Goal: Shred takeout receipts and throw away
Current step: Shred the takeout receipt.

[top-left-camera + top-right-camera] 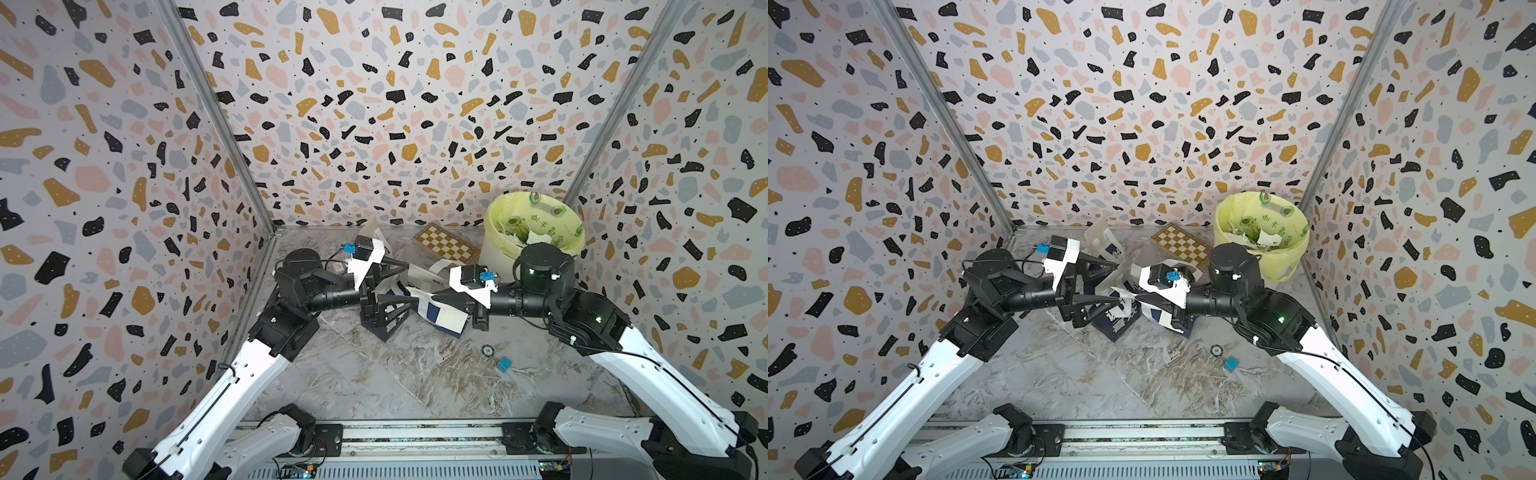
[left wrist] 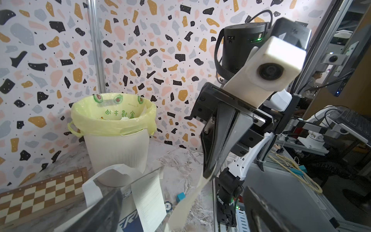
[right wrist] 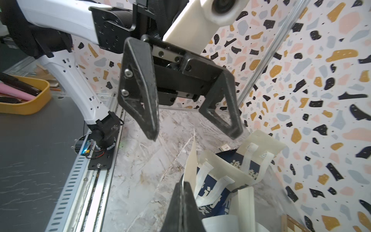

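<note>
My right gripper (image 2: pixel 208 176) is shut on one of the takeout receipts, a long pale strip (image 2: pixel 190 198) that droops from its tips toward the table. In the right wrist view the same strip (image 3: pixel 190 160) rises from my shut jaws (image 3: pixel 183 183). My left gripper (image 3: pixel 193 137) faces it a short way off, fingers wide apart and empty; in both top views it (image 1: pixel 409 284) (image 1: pixel 1117 282) hovers over the bags opposite the right gripper (image 1: pixel 432 297) (image 1: pixel 1136 295). A second lined white receipt (image 2: pixel 149 200) stands by a navy-and-white bag (image 3: pixel 241 170).
A white bin with a yellow liner (image 1: pixel 536 232) (image 2: pixel 116 128) holding paper scraps stands at the back right. A chessboard (image 1: pixel 446 245) lies beside it. A poker chip (image 1: pixel 487 351) and a blue cube (image 1: pixel 504 364) lie right of the bags (image 1: pixel 440 316).
</note>
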You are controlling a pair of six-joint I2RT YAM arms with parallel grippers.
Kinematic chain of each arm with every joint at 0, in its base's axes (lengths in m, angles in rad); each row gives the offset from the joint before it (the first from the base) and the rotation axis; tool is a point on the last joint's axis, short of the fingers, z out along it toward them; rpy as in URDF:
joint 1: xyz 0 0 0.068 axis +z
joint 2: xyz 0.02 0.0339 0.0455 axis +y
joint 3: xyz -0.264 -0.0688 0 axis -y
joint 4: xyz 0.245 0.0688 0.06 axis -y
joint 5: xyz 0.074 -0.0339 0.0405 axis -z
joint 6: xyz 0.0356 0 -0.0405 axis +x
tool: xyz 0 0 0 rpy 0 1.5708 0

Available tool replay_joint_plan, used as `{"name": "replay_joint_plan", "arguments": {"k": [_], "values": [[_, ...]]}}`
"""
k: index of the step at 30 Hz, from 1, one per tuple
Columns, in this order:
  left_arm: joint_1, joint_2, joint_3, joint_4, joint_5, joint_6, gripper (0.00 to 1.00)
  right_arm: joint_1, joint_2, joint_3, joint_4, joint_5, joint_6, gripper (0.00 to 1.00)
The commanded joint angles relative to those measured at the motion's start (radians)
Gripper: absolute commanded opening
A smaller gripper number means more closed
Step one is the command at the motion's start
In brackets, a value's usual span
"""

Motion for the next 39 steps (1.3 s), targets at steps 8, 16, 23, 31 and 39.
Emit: {"name": "replay_joint_plan", "arguments": {"k": [8,16,23,31,39], "values": [[-0.002,0.064,-0.003,0.248,0.241,-0.17,0.64,-0.003,0.008,0.062,0.004,-0.049,0.05,0.0],[-0.001,0.079,0.006,0.247,0.278,-0.189,0.45,-0.003,0.017,0.064,0.018,-0.05,0.065,0.0],[-0.002,0.085,0.011,0.213,0.276,-0.165,0.41,-0.004,0.014,0.049,0.046,-0.043,0.095,0.0],[-0.002,0.088,0.014,0.215,0.268,-0.164,0.12,-0.003,0.016,0.039,0.062,-0.028,0.112,0.0],[-0.002,0.095,0.022,0.22,0.21,-0.237,0.0,0.042,0.03,0.066,0.025,0.069,0.047,0.0]]}}
